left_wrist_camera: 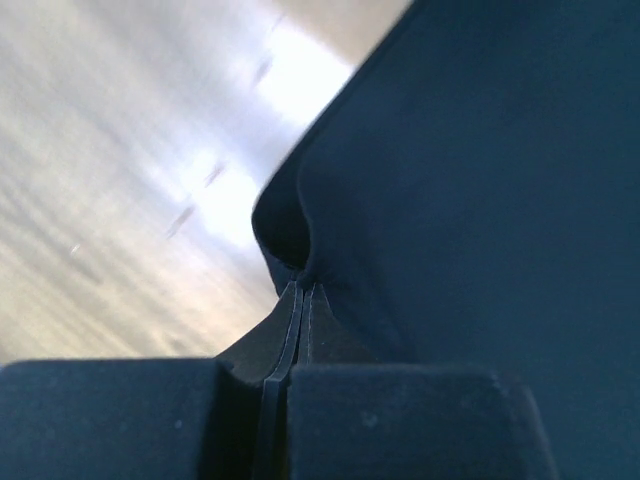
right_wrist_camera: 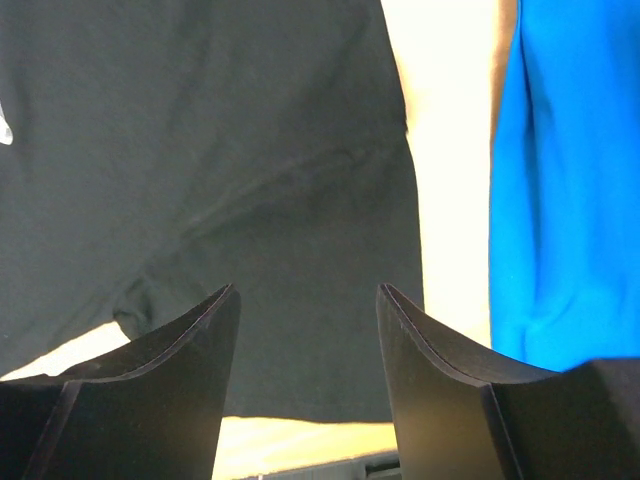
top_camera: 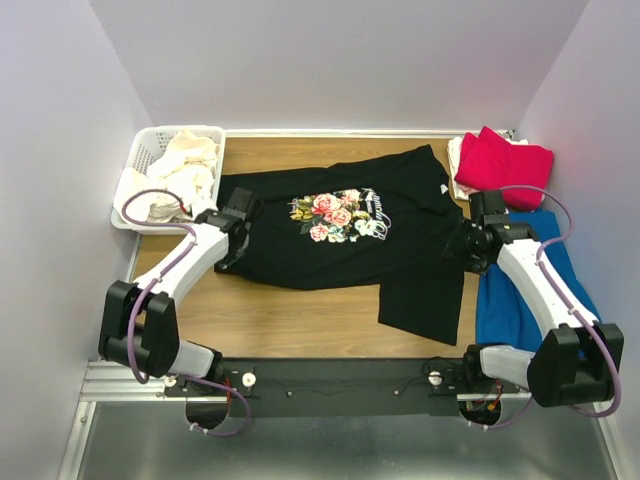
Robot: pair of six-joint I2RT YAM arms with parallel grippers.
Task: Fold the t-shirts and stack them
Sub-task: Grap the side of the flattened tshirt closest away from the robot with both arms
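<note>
Left gripper (left_wrist_camera: 300,300) fingers, pressed shut, pinch a puckered fold at the left edge of the black t-shirt (top_camera: 340,250), which lies spread print-up across the middle of the wooden table (top_camera: 290,320); the pinch looks meant to lift that side for a fold. Right gripper (right_wrist_camera: 306,290) hangs with jaws wide over the shirt's right edge, holding nothing, seemingly ready to take the matching side. Farther out, a folded red t-shirt (top_camera: 505,165) waits at the far right beside a blue cloth (top_camera: 520,300), and cream t-shirts (top_camera: 190,165) fill the white basket (top_camera: 150,140) at the far left.
</note>
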